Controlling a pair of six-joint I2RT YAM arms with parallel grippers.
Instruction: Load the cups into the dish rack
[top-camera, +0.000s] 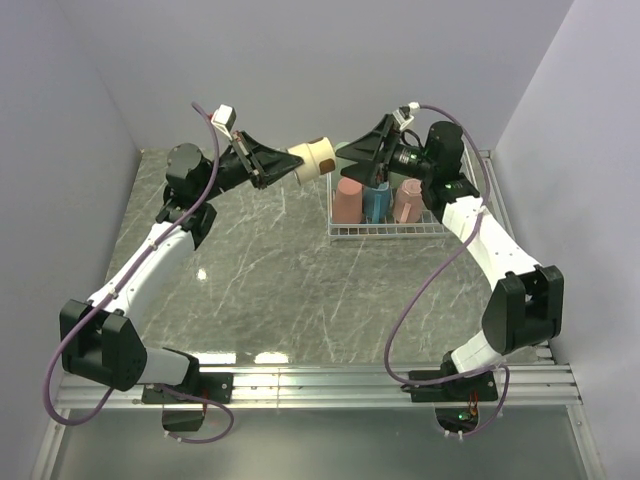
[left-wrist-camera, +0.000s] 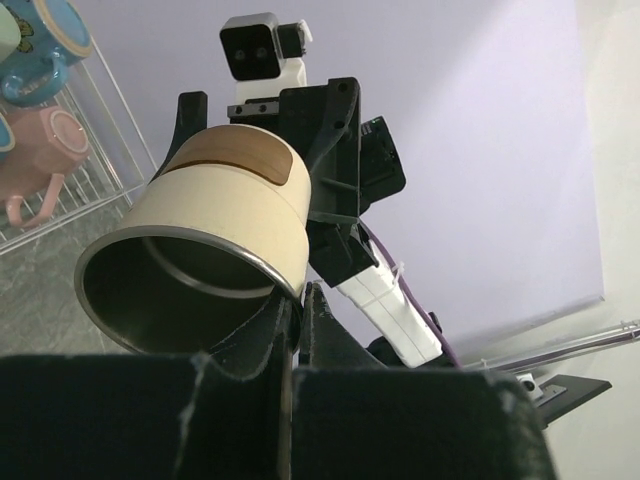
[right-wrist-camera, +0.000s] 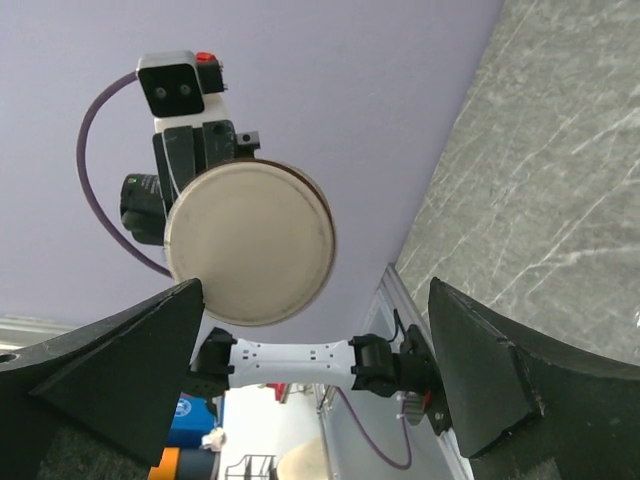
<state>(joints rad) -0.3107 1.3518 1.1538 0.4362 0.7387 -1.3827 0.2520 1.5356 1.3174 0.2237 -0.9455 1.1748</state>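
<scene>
Cups are split between the air and the rack. At left, the left gripper (top-camera: 268, 170) is clenched on the rim of a cream cup (top-camera: 312, 160) with a brown patch and a steel-grey inside, holding it on its side above the marble table (top-camera: 260, 290), flat base turned rightward. Next comes the right gripper (top-camera: 345, 152), jaws spread wide and facing that base from close by; contact cannot be told. Beneath it the dish rack (top-camera: 385, 233) holds a salmon pink cup (top-camera: 348, 200), a blue cup (top-camera: 377, 203) and a pale pink cup (top-camera: 408, 200).

Steel-lined cream cup (left-wrist-camera: 215, 215), rim in the left end effector (left-wrist-camera: 298, 306)
</scene>
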